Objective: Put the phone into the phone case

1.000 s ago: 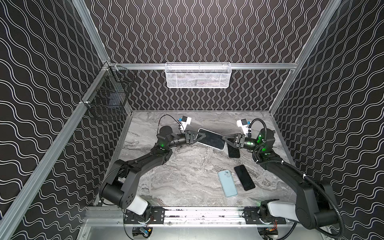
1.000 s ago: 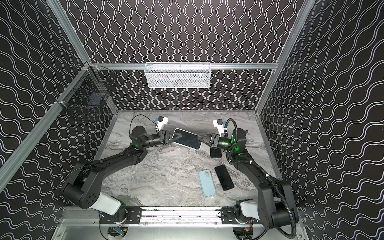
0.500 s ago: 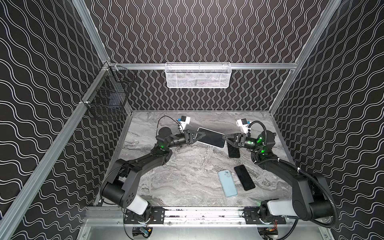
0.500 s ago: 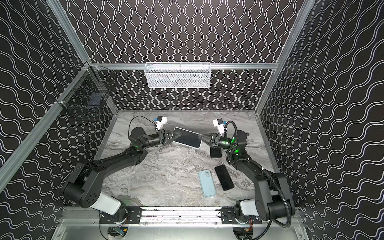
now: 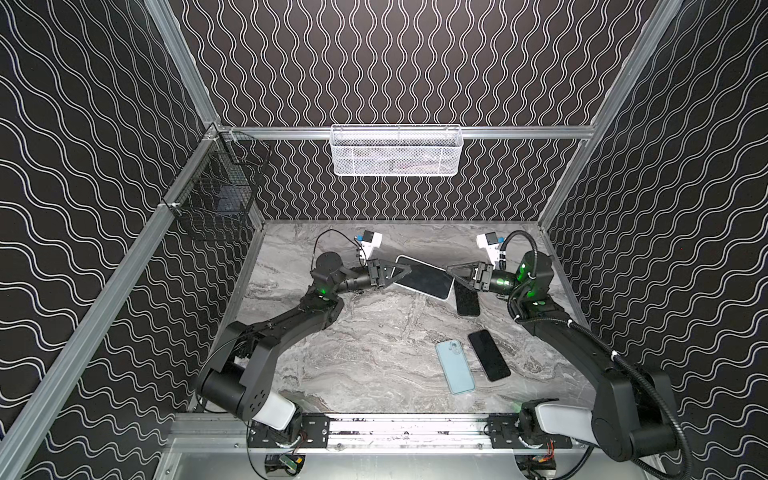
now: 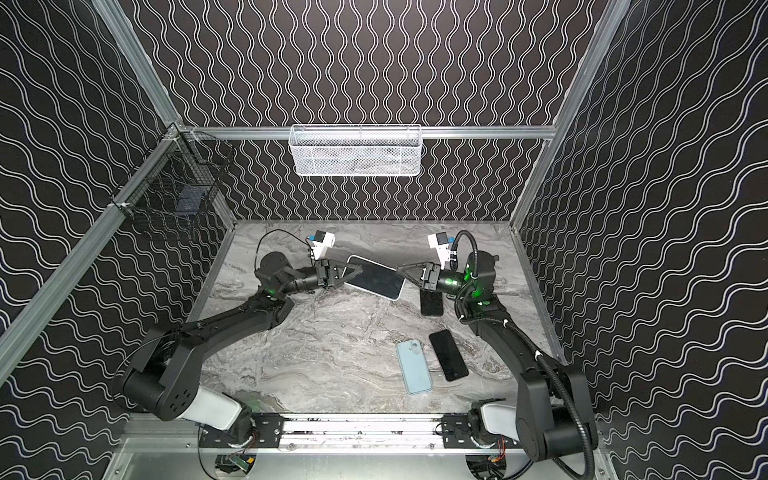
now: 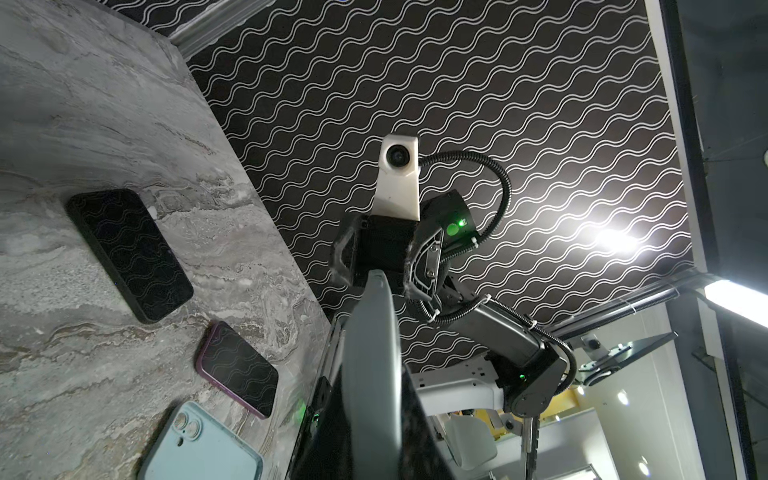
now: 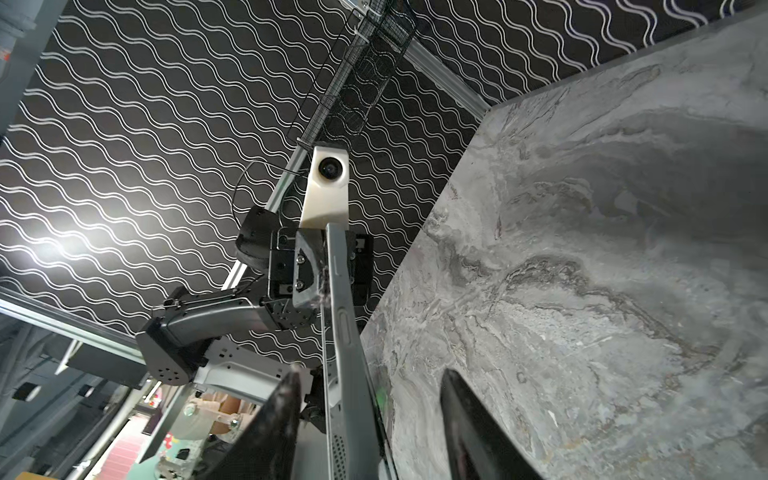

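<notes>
Bare table (image 5: 353,357) on the near left and centre leaves open passage. Near right, a light blue phone (image 5: 455,366) and a black phone (image 5: 488,355) lie side by side; a dark phone (image 5: 468,300) lies farther back. The raised phone (image 5: 424,277), between left gripper (image 5: 406,272) and right gripper (image 5: 452,275), bars the far centre.

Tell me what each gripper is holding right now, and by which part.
Left gripper grips the phone by one short end. Right gripper straddles the opposite end, jaws open, holding nothing.

Just beside the held phone (image 5: 424,277), a black phone (image 5: 468,303) lies partly hidden under the right end effector (image 5: 452,274). The left wrist view's edge cuts off the pale blue phone (image 7: 203,451).
</notes>
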Controlling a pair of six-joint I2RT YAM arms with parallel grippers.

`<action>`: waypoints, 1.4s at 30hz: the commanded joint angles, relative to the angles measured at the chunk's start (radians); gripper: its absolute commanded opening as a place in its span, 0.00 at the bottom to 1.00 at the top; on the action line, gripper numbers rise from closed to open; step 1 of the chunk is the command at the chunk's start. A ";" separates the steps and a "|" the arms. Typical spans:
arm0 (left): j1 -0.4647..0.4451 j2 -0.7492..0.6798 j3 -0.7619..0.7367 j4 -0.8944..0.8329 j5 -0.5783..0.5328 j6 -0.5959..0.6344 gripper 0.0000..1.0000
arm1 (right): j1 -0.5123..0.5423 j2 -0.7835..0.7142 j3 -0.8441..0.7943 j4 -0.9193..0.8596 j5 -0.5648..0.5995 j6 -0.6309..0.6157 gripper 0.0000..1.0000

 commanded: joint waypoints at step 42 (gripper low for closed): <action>0.013 -0.048 0.211 -0.581 0.127 0.392 0.44 | 0.179 0.148 0.191 -0.409 -0.236 -0.399 0.00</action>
